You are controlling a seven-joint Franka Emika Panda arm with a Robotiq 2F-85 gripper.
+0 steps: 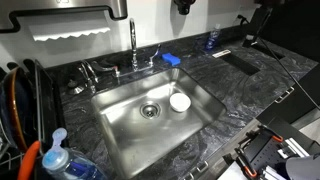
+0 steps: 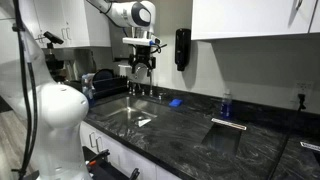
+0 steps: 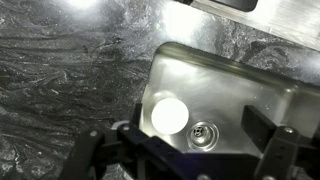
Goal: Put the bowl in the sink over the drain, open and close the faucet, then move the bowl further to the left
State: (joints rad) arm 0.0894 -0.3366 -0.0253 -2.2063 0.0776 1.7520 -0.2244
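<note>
Claw [image 2: 140,64]: spread wide, empty, hanging high above sink [image 1: 120,130] for a clear descent | Bowl [image 1: 180,102]: on basin floor just beside drain [image 1: 150,110], not covering it; placement judged pending | Faucet [image 1: 133,45]: apparently untouched.

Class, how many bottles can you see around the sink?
2: a blue-capped clear bottle in the foreground by the sink, and a blue bottle at the back of the countertop. Others may be hidden.
</note>
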